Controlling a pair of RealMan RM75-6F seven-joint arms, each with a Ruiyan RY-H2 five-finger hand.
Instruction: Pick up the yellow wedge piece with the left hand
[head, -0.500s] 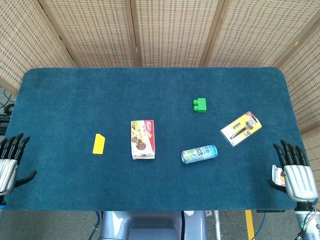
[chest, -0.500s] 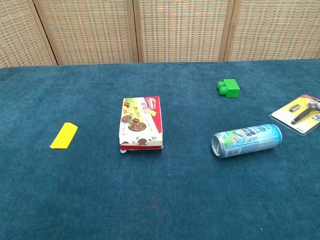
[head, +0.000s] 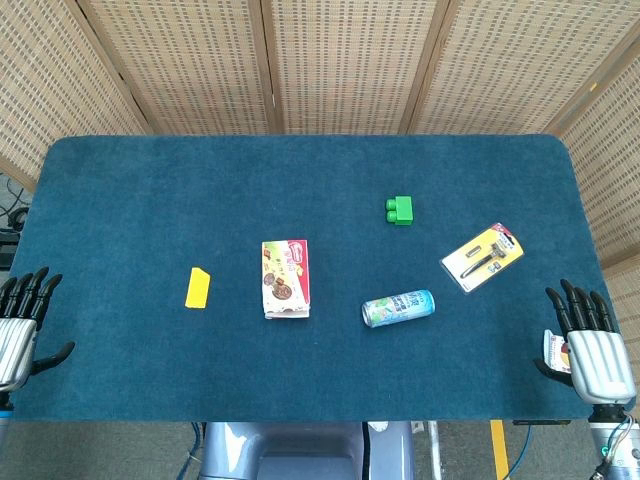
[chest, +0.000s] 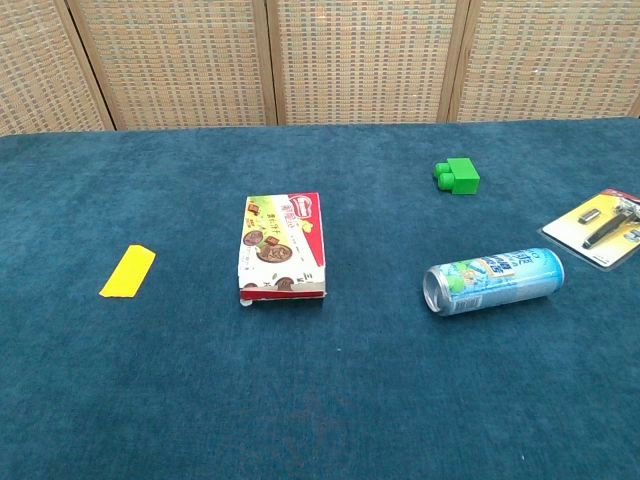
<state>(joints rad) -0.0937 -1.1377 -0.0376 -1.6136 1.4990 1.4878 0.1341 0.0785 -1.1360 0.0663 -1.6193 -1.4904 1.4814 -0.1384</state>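
Note:
The yellow wedge piece (head: 198, 288) lies flat on the blue table cloth, left of the middle; the chest view shows the wedge (chest: 127, 271) at its left side. My left hand (head: 20, 325) hovers at the table's left front corner, fingers spread and empty, well to the left of the wedge. At the right front corner my right hand (head: 588, 343) is likewise spread and holds nothing. Neither hand appears in the chest view.
A snack box (head: 285, 279) lies just right of the wedge. Further right are a blue drink can (head: 398, 309) on its side, a green block (head: 400, 211) and a packaged razor (head: 484, 257). Wicker screens stand behind the table (head: 150, 190).
My left hand has stayed still at the table's corner. Nothing else has moved either.

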